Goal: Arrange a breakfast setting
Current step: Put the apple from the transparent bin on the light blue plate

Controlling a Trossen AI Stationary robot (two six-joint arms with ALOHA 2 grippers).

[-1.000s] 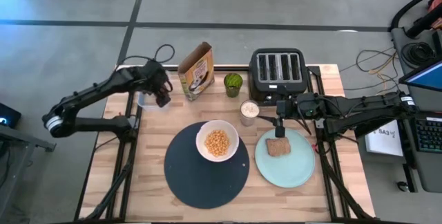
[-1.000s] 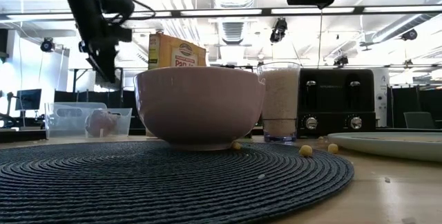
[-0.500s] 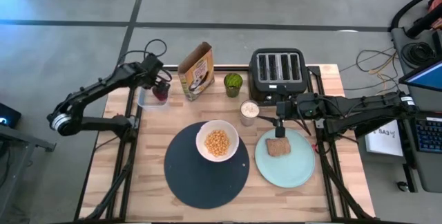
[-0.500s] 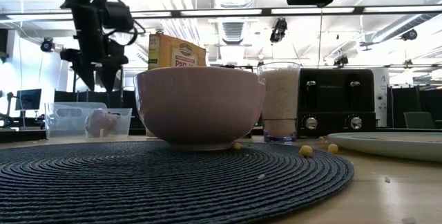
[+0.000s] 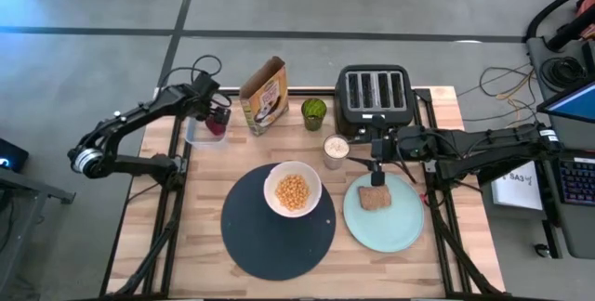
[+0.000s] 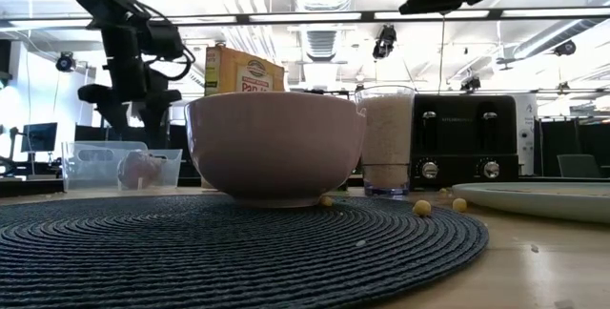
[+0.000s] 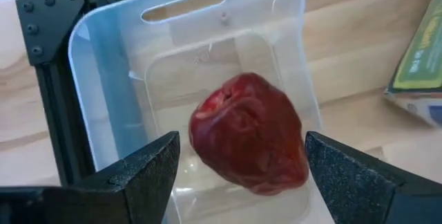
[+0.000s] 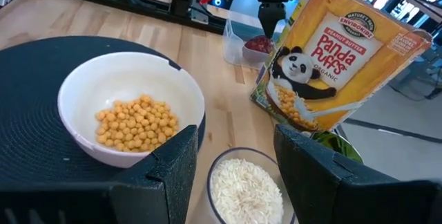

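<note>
My left jaws (image 7: 238, 165) hang wide over the red piece (image 7: 250, 132) in the tub (image 7: 131, 79); closing off-centre could squirt it aside or snag the tub wall.

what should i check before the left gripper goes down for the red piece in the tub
1. Left gripper open: ok, fingers apart.
2. Lined up over the dark red food piece: ok, it sits between the fingers.
3. Piece inside the clear tub: ok.
4. Fingers clear the tub walls: cannot tell.
5. Room on the mint plate beside the toast: ok.
6. Right gripper away from the tub: ok, above the plate.
</note>
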